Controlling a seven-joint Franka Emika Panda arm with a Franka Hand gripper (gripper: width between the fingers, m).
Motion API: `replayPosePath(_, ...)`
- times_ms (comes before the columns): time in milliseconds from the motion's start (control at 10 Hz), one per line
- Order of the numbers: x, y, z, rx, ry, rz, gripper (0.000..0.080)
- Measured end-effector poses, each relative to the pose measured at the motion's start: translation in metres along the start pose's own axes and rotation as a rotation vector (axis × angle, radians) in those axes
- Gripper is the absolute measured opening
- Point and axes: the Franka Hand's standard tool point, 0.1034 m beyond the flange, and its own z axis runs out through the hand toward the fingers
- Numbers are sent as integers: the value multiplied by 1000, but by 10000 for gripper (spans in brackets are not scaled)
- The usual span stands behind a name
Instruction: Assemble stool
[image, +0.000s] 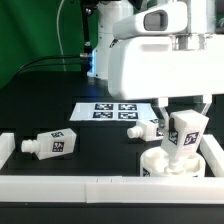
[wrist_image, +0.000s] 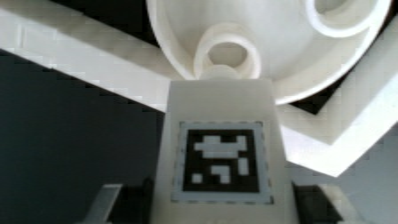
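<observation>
Dark bench (image: 35, 112), marker board (image: 115, 110), white border rails (image: 60, 186), green backdrop (image: 25, 30)

The marker board lies flat toward the back of the bench, its four black-and-white tags facing up. The rails run along the bench's near edge and up the exterior view's right side, with a short white piece at the exterior view's left edge. The backdrop fills the space behind the bench on the exterior view's left.

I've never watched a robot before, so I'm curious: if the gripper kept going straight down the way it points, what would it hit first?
Probably the round seat, just below. The leg clamped in the gripper would touch first, seemingly near a socket, though the gap is hard to judge.
</observation>
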Motion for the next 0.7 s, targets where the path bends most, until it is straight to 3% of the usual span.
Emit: replayPosePath(700, -18, -15, 15, 17, -34, -9, 341)
